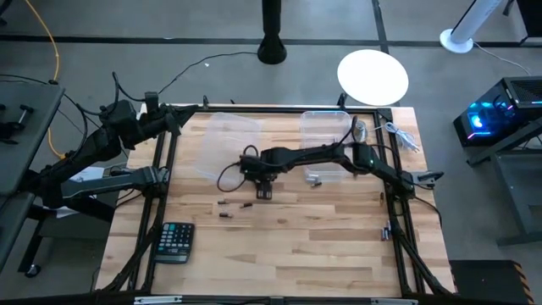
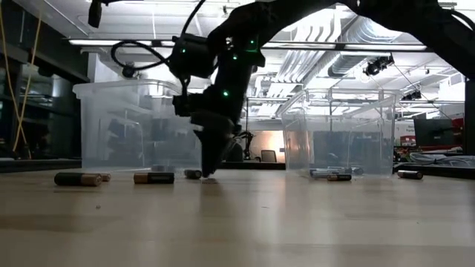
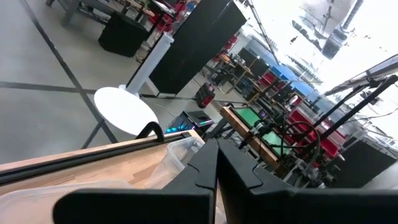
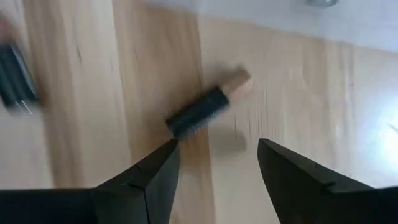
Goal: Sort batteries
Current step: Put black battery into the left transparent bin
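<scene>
Reaching down to the table, right gripper [image 4: 214,163] spreads wide by a battery [image 4: 208,109]; left gripper [image 3: 216,180] closed.

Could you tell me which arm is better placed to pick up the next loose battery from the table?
The right. Its tool hangs open just above a dark battery on the table, while the left tool waits shut at the table's far left corner.

Overhead, table-level, two wrist close-ups
</scene>
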Robot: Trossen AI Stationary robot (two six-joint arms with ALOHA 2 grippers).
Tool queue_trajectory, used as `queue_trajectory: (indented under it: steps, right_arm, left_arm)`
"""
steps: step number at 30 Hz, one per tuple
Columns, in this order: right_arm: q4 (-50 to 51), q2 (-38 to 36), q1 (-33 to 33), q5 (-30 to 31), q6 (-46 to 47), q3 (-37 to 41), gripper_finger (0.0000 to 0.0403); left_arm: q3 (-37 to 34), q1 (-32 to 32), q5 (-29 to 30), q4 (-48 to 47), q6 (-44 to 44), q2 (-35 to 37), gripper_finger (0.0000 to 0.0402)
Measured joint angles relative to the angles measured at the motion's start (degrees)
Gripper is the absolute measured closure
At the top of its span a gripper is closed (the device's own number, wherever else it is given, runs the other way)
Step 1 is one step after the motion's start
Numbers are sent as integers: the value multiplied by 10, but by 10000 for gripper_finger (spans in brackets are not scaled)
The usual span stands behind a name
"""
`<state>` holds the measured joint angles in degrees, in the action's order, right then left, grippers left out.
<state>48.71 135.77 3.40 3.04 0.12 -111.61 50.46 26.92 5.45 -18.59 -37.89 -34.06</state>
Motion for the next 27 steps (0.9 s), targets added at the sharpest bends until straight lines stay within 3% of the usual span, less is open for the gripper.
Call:
queue_trajectory:
  steps: [5, 12, 22, 27]
  right_arm:
    - [-27, -12, 7, -35, 115, 0, 192]
    - [-50, -20, 2, -35, 262, 0, 192]
    - [-124, 21, -28, 51, 434, 0, 198]
    - [-94, 40, -42, 115, 501, -5, 235]
  left_arm:
    - [0, 1, 4, 0, 0, 0, 402]
    - [0, 1, 5, -1, 1, 0, 401]
    - [0, 1, 5, -1, 6, 0, 401]
    - [0, 1, 5, 0, 6, 0, 401]
